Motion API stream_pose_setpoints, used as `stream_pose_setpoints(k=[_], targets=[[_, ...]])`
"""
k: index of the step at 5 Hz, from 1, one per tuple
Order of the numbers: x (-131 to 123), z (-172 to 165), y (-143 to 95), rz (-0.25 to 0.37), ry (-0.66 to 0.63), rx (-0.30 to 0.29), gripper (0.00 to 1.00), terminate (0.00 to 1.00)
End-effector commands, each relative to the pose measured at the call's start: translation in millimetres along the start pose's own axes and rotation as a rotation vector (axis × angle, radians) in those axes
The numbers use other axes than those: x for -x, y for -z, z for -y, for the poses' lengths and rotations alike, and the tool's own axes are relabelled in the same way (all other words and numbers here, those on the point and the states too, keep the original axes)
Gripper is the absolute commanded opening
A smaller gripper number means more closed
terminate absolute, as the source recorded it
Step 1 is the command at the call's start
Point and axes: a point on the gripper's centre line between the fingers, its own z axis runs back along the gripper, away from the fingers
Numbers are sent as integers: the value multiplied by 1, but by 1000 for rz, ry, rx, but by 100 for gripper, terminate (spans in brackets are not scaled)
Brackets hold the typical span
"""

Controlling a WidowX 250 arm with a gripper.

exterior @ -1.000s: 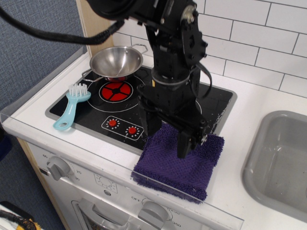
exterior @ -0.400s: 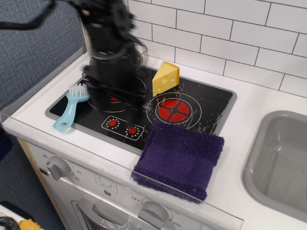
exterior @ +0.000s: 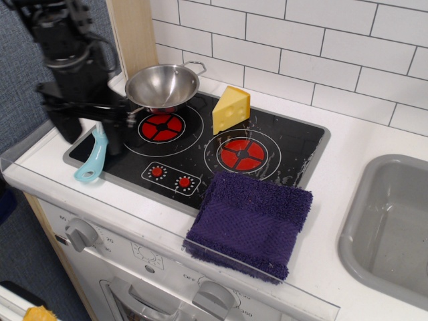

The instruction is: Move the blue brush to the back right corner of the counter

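Observation:
The blue brush [exterior: 91, 162] lies at the front left of the black stovetop [exterior: 200, 157], set in the white counter [exterior: 348, 140]. Only its light-blue handle shows; the bristle end is hidden behind my gripper. My gripper [exterior: 90, 134] hangs low over the brush head, open, with one dark finger [exterior: 67, 127] on its left and the other on its right. I cannot tell whether the fingers touch the brush.
A steel pan [exterior: 162, 83] sits behind the left burner, close to the right of my gripper. A yellow cheese wedge [exterior: 231, 108] stands mid-stove. A purple towel [exterior: 251, 221] lies at the front. The grey sink [exterior: 394, 221] is at the right. A wooden post [exterior: 134, 33] stands behind.
My arm has swung left from over the purple towel, past the pan, and come over the brush head. The brush, pan, cheese and towel have not moved.

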Motion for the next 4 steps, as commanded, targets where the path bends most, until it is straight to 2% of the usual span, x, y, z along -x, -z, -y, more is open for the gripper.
stream_pose_setpoints(k=[1, 2, 4], targets=[[-14, -18, 19, 16, -59, -1, 100, 0], [-19, -18, 35, -7, -63, -9, 100, 0], [-22, -16, 52, -36, -53, -36, 100, 0]])
